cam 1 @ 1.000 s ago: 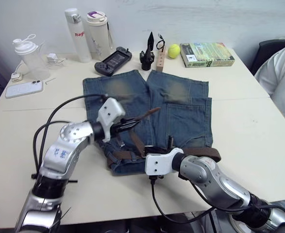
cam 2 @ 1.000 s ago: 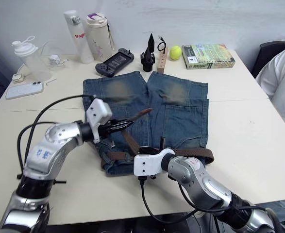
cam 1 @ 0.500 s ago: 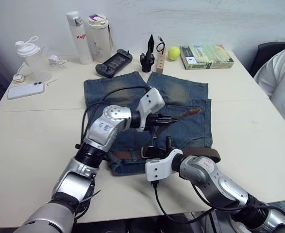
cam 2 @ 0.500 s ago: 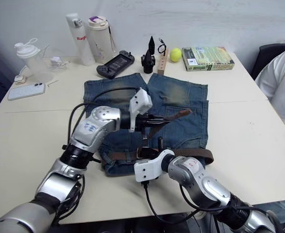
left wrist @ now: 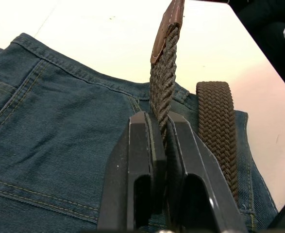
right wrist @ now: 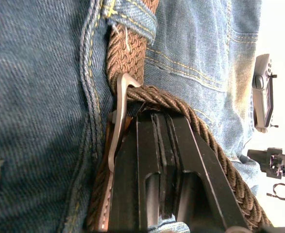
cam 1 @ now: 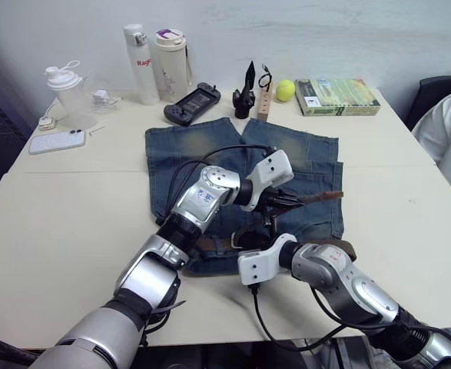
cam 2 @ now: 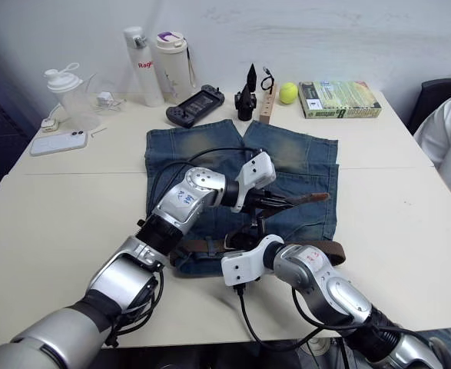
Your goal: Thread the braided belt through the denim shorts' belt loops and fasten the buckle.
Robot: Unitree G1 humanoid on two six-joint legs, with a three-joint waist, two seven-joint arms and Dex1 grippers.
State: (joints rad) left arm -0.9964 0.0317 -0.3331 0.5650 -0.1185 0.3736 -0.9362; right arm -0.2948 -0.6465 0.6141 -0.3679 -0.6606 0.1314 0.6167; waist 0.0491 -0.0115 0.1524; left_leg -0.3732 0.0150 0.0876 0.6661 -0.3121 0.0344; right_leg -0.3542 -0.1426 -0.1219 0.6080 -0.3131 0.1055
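On the bench (cam 1: 48, 223), near the far left corner, stand a clear shaker bottle (cam 1: 70, 91) and a white phone (cam 1: 56, 141), with 2 tall white bottles (cam 1: 157, 64) and a black game controller (cam 1: 192, 103) further along the far edge. The denim shorts (cam 1: 180, 154) lie flat in the middle of the bench, waistband toward the near edge, legs pointing to the far edge.

The left gripper (left wrist: 158, 145) reaches across the shorts and is clenched on the braided belt (left wrist: 163, 80), pinching the strap just behind its leather tip, which sticks out toward the right edge, lifted off the denim.

The right gripper (right wrist: 158, 138) sits at the waistband with its fingers closed on the belt beside the buckle (right wrist: 119, 114), whose silver frame lies against the denim. One of the belt loops (right wrist: 130, 17) crosses the strap just past the buckle. The rest of the strap runs along the waistband to the right (cam 1: 334, 247).

A yellow ball (cam 1: 285, 90) and a green book (cam 1: 338, 85) sit near the far right corner. A person's white sleeve (cam 1: 446, 150) shows past the right edge.
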